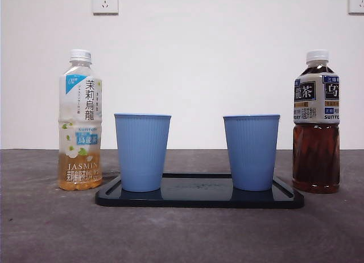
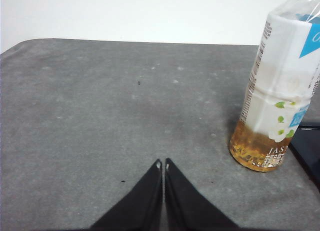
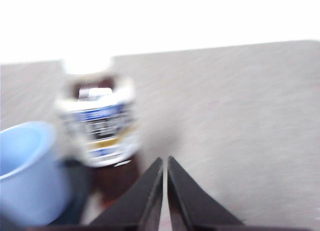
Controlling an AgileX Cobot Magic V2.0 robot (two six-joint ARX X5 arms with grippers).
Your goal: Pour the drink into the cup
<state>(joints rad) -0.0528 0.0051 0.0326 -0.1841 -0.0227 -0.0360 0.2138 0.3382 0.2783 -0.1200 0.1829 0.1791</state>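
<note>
A jasmine tea bottle (image 1: 80,122) with a white cap and a little amber liquid stands left of the tray; it also shows in the left wrist view (image 2: 278,86). A dark oolong tea bottle (image 1: 316,123) stands right of the tray and shows blurred in the right wrist view (image 3: 100,126). Two blue ribbed cups, one on the left (image 1: 142,151) and one on the right (image 1: 251,151), stand upright on the black tray (image 1: 199,198). My left gripper (image 2: 162,164) is shut and empty, apart from the jasmine bottle. My right gripper (image 3: 165,162) is shut and empty, close to the dark bottle.
The grey table (image 1: 51,229) runs to a white wall with two sockets (image 1: 105,1). A blue cup (image 3: 27,166) sits beside the dark bottle in the right wrist view. No arm shows in the front view.
</note>
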